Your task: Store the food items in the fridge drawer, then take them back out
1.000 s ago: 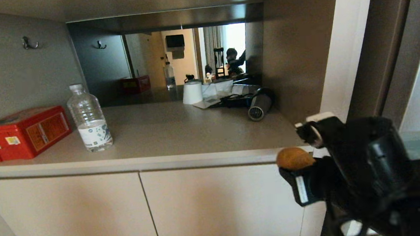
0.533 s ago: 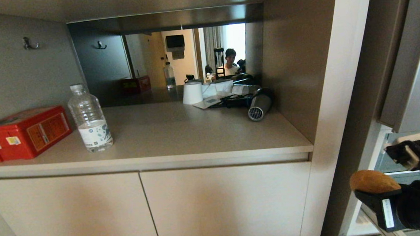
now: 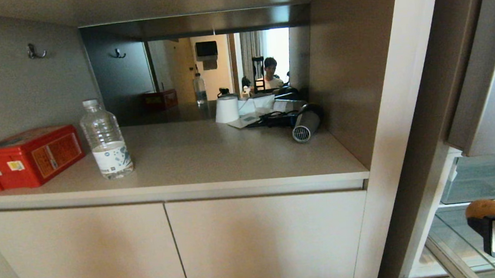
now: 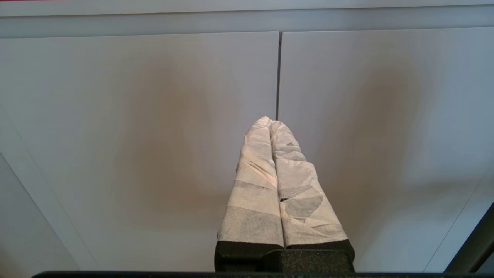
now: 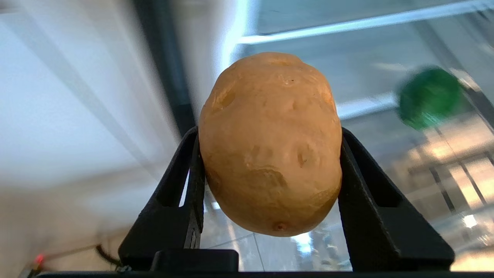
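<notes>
Potato sits clamped between my right gripper's black fingers beside the glass fridge shelves. My left gripper hangs pressed together, facing cabinet doors.

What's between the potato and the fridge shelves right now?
Nothing visible. The right gripper holds the potato in open air before the glass shelves at the fridge opening. The pepper lies farther inside, off to one side. The drawer itself isn't clearly in view.

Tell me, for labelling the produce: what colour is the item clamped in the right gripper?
Tan-brown: a potato, seen best in the right wrist view.
</notes>
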Available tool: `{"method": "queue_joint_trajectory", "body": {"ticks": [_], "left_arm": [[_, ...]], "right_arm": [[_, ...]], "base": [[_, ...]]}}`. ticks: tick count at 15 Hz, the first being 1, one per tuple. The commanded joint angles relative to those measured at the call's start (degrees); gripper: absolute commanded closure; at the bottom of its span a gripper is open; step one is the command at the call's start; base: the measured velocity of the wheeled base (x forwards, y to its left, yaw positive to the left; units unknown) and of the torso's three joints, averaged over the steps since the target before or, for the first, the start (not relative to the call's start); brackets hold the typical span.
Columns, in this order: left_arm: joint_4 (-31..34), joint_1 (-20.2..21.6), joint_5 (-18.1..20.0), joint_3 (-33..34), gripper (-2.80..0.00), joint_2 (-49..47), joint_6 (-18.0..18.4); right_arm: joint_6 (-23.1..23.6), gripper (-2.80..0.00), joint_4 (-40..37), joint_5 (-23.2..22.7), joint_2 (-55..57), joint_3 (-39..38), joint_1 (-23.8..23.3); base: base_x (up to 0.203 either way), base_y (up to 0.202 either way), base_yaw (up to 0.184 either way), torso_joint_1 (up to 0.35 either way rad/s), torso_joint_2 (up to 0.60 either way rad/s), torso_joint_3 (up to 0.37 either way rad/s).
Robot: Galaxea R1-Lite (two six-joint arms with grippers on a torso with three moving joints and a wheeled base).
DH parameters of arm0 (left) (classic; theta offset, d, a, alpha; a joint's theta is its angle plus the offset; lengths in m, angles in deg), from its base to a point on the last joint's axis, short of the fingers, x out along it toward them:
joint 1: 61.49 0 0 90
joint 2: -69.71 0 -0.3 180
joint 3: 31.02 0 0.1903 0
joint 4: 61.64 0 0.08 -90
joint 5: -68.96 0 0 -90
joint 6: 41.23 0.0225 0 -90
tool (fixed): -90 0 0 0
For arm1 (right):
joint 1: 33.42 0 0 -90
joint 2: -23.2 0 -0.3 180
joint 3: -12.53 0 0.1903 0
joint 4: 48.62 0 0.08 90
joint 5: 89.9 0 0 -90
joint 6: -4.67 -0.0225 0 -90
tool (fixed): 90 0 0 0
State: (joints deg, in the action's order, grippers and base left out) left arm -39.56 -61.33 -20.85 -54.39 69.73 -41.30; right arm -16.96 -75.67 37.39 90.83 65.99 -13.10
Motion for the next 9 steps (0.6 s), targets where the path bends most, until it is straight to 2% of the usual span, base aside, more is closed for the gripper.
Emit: {"method": "queue_joint_trajectory", "body": {"ticks": [1,6,9], "left_arm": [[-0.03,0.02,-0.01,0.62,0.0,-0.02,-0.01],[-0.03,0.02,-0.01,0.62,0.0,-0.02,-0.01],[-0.03,0.02,-0.01,0.62,0.0,-0.02,-0.01]], "right_arm": [[-0.09,0.0,0.04,-0.51,0.37,-0.42,-3.37],[-0.19,0.0,0.25,-8.74,-0.42,-0.65,-12.63],[1.76,0.0,1.75,-9.34,-2.04,-4.17,-13.02]], "base": [[0.0,0.0,0.0,0.0,0.0,0.0],[0.0,0.0,0.0,0.0,0.0,0.0],[0.0,0.0,0.0,0.0,0.0,0.0]]}}
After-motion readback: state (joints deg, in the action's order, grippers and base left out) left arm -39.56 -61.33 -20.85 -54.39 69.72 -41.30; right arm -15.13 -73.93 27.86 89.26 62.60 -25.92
